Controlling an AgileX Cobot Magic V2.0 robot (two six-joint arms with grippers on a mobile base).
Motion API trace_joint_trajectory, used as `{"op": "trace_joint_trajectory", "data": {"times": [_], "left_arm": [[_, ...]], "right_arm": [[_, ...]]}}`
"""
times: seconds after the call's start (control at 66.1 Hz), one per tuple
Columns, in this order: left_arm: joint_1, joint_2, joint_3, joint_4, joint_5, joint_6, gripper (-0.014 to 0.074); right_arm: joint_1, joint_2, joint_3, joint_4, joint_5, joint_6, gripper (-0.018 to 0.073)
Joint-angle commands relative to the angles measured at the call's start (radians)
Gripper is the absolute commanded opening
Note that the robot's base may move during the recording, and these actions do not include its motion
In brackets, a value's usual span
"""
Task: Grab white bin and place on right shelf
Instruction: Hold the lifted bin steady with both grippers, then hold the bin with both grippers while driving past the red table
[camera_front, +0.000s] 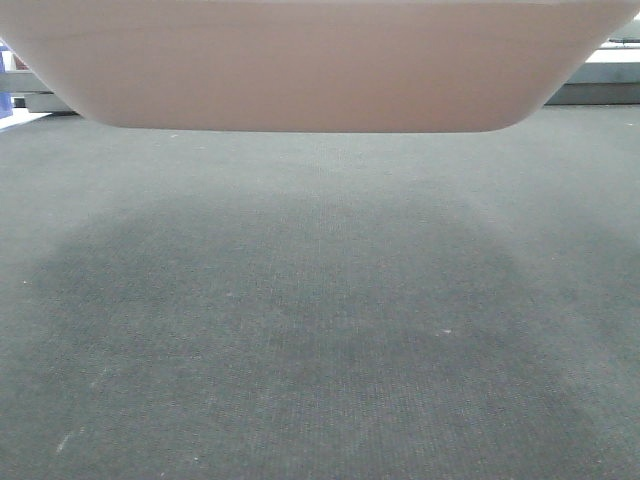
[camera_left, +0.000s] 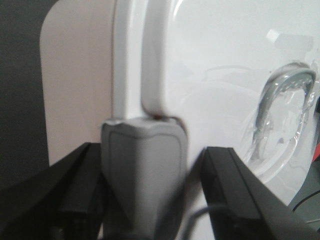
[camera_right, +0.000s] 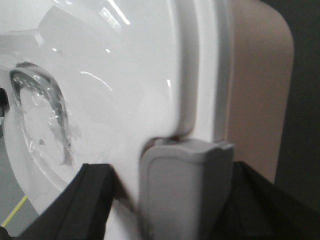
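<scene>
White bin (camera_front: 310, 70): fills the upper part of the front view, pinkish underside and rounded bottom corners showing, raised clear of the floor.
Lid (camera_left: 225, 60): glossy white, streaked with light reflections; seen in the right wrist view too (camera_right: 100, 75), with the pinkish wall beside it at the right of the frame.
Left gripper (camera_left: 150, 150): two black fingers at the bottom of the frame, pressed in from either side of the grey latch (camera_left: 142, 170) at the bin's end, gripping the bin there.
Right gripper (camera_right: 167, 167): black fingers low in the frame, straddling the other grey latch (camera_right: 185, 185) and clamped onto that end of the bin; view blurred, so exact contact on the left finger hard to make out.
Curved grey shape (camera_left: 285, 100): at the right of the left wrist view on or under the lid, glinting; the same sort of shape at the left of the right wrist view (camera_right: 45, 110); cannot tell what it is.
Carpet floor (camera_front: 320, 400): dark grey, fine-textured, covering the lower two thirds of the front view.
Shadow (camera_front: 300, 290): broad darker patch on the carpet under the bin.
Background: small blue patch (camera_front: 5, 100) at the upper left edge, pale strip (camera_front: 605, 75) at the upper right edge, both too cut off to identify.
</scene>
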Motion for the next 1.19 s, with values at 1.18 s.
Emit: {"op": "trace_joint_trajectory", "data": {"times": [1.18], "left_arm": [[-0.031, -0.016, -0.035, -0.157, 0.044, 0.008, 0.0250]], "right_arm": [[0.026, -0.024, -0.037, 0.245, 0.189, -0.008, 0.0485]]}}
